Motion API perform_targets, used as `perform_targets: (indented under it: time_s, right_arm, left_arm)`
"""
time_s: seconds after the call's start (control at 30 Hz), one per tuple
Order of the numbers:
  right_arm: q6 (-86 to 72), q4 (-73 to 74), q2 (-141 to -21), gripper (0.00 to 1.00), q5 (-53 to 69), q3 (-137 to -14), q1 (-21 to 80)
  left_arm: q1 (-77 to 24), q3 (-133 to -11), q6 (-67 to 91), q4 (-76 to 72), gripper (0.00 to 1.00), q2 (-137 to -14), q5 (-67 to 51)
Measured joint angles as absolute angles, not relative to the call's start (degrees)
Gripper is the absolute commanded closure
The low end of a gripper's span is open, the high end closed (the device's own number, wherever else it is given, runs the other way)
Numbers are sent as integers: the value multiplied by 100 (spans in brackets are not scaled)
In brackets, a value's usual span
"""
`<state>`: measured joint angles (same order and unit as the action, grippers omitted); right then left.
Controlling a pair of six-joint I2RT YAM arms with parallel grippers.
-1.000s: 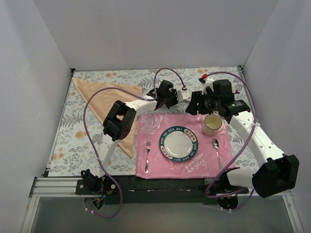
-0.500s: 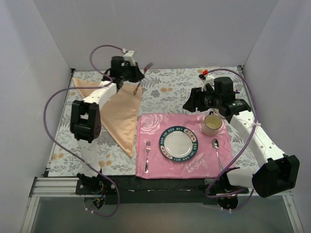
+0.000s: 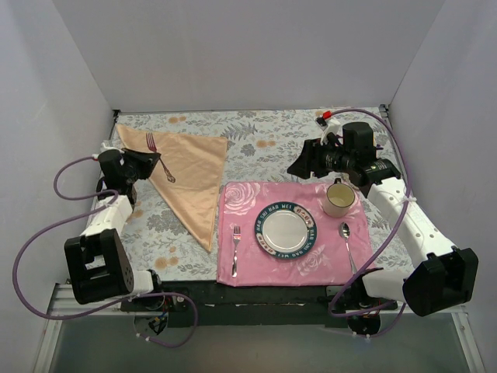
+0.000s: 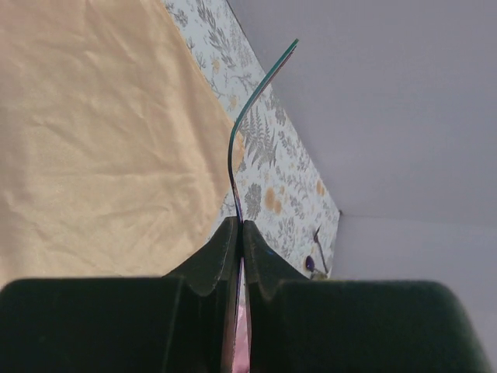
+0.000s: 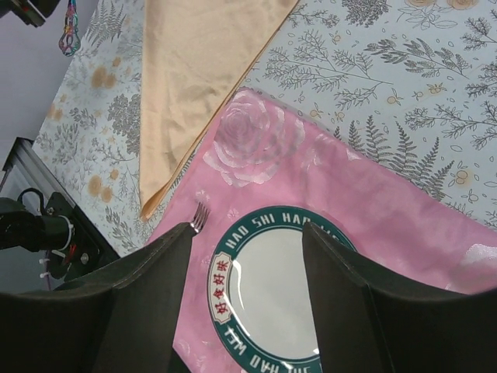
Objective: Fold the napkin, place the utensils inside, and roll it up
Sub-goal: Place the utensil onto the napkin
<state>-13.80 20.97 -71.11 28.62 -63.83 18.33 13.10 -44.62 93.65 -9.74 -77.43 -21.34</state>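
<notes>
Care counts — the left gripper (image 4: 239,233), jaws pinched tight on the dark fork (image 4: 231,159) over the napkin's (image 3: 190,167) left part, should lay it flat on the napkin before releasing — the right gripper (image 5: 247,241) gapes empty, well right of the napkin.

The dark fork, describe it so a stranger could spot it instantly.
Look at the table's far left corner, where the peach napkin lies. Over it, the left gripper pinches a slim dark copper fork; the other fork is shiny silver, on the pink placemat.
</notes>
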Motion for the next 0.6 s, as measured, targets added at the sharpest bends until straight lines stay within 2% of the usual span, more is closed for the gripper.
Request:
perform_targets:
  time_s: [0.2, 0.6]
  right_arm:
    - [-1400, 2075, -7111, 33, 3024, -6383, 1833]
    - [-1393, 2040, -7102, 33, 3059, -6281, 1833]
  left_arm:
    - [1455, -3361, 9981, -2272, 100, -7760, -1494]
    - [1623, -3240, 9887, -3774, 100, -9209, -1100]
